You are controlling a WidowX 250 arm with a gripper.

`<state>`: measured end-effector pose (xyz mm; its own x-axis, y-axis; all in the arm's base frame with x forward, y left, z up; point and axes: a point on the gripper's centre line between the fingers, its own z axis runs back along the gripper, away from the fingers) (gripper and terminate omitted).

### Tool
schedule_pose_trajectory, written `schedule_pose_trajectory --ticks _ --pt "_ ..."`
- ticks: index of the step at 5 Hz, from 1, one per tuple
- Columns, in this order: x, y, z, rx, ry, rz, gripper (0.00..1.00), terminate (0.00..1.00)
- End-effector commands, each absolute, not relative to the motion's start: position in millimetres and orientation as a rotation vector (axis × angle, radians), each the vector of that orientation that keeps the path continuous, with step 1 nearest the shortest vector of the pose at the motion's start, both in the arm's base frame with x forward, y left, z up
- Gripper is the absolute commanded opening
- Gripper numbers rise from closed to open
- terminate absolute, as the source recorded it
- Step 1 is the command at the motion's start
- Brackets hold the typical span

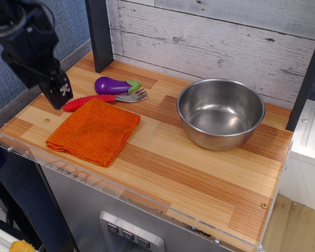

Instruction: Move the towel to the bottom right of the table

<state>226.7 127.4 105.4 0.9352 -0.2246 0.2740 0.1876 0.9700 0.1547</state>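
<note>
The orange knitted towel (94, 131) lies folded flat on the front left part of the wooden table (199, 178). My black gripper (58, 94) hangs over the table's left side, just above and left of the towel's far corner, not touching it. Its fingers look close together and hold nothing, but the frame does not show clearly whether they are open or shut.
A steel bowl (220, 113) stands at the back right. A purple toy eggplant (113, 85) and a fork with a red handle (102, 98) lie just behind the towel. A dark post (98, 34) stands at the back left.
</note>
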Motion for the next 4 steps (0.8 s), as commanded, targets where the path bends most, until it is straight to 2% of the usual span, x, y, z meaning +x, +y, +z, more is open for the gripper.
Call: schedule_pose_trajectory --ticks 1,2,4 --pt "243.2 157.2 87.5 0.154 -0.276 -0.146 1.0 0.0" --pt "253.6 156.4 70.5 0.139 -0.257 -0.141 1.0 0.0" --pt "273.2 126.0 43.9 0.108 -0.215 -0.182 1.0 0.0"
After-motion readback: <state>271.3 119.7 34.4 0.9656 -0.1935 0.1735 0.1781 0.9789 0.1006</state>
